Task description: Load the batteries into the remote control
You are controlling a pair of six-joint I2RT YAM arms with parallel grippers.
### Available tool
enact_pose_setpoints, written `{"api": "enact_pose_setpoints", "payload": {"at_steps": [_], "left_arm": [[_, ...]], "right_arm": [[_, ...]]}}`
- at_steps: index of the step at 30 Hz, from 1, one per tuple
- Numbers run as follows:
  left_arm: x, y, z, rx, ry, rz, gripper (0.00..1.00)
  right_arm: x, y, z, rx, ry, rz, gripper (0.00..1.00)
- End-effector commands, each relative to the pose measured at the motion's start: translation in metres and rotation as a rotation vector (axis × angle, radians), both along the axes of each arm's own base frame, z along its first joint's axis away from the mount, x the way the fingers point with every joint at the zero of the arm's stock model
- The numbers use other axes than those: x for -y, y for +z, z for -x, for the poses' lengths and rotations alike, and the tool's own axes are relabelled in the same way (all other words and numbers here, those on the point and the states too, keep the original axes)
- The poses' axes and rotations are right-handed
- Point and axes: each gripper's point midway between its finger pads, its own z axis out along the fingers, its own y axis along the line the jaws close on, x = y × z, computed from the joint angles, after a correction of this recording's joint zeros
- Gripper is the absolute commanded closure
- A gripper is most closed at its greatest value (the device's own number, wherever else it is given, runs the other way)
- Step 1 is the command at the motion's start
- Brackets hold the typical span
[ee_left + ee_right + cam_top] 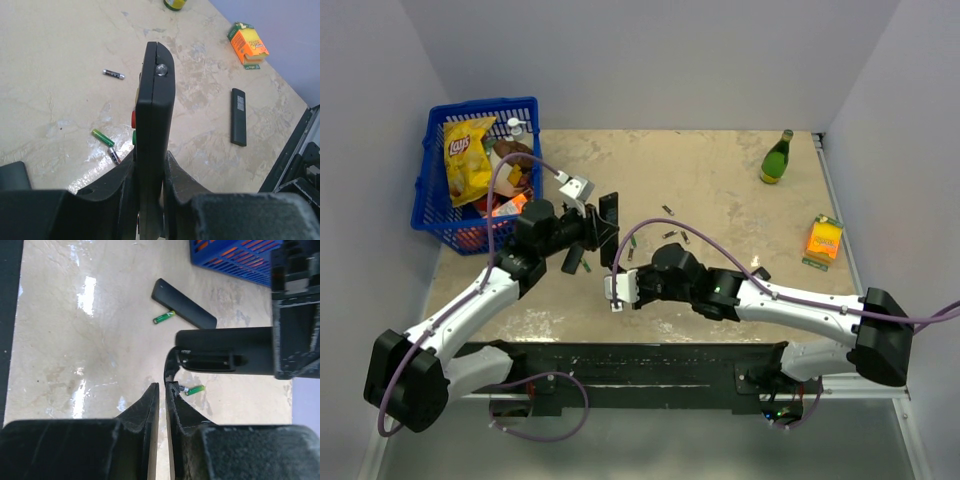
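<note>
left jaws: clamped on remote control (155,110), on edge above tabletop (60,45) | right jaws: nearly closed at its end, grip unclear | batteries (114,74): loose on tabletop

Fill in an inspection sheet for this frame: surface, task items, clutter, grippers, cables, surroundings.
Surface: beige marbled tabletop, glare patches, no spill seen.
Job's things: remote control held on edge off the table, battery bay open; batteries lie loose on the table, some green; back cover curves off the remote's end.
Clutter: blue basket with a chips bag, green bottle, orange carton, second black remote.
Grippers: left gripper shut on the remote control; right gripper appears shut on the back cover.
Cables: purple cable along each arm, no snag seen.
Surroundings: plain grey walls; otherwise nothing seen.
</note>
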Motion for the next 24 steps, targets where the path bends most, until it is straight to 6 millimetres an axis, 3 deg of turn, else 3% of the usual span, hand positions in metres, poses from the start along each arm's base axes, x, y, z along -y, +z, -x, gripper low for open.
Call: {"api": "enact_pose_setpoints", "payload": {"at_steps": [1, 7, 11, 14, 17, 19, 20, 22, 23, 24], "left_arm": [[0.018, 0.056, 0.000, 0.124, -0.070, 0.139, 1.00], [0.028, 0.017, -0.006, 0.010, -0.074, 0.142, 1.00], [0.040, -0.026, -0.010, -0.105, -0.079, 0.097, 1.00], [0.038, -0.039, -0.019, -0.133, -0.041, 0.056, 1.00], [0.029, -0.034, -0.028, -0.094, 0.010, 0.009, 1.00], [0.022, -0.022, -0.028, -0.046, 0.036, -0.008, 1.00], [0.017, -0.015, -0.031, -0.024, 0.062, -0.011, 1.00], [0.010, -0.001, -0.029, 0.020, 0.081, -0.014, 1.00], [0.007, 0.005, -0.030, 0.038, 0.096, -0.013, 1.00], [0.005, 0.009, -0.030, 0.055, 0.103, -0.016, 1.00]], "right_arm": [[0.001, -0.009, 0.006, -0.039, -0.003, 0.003, 0.87], [0.006, -0.017, -0.005, -0.038, -0.064, 0.006, 0.87], [0.013, -0.023, -0.021, -0.058, -0.136, 0.004, 0.87], [0.019, -0.019, -0.026, -0.101, -0.200, -0.040, 0.88], [0.021, -0.002, -0.020, -0.194, -0.268, -0.150, 0.83], [0.030, 0.006, -0.021, -0.261, -0.375, -0.191, 0.72], [0.035, 0.021, -0.023, -0.321, -0.465, -0.263, 0.67], [0.048, 0.019, -0.017, -0.406, -0.558, -0.247, 0.56], [0.050, 0.030, -0.013, -0.468, -0.605, -0.293, 0.50], [0.058, 0.023, -0.007, -0.517, -0.642, -0.266, 0.36]]}}
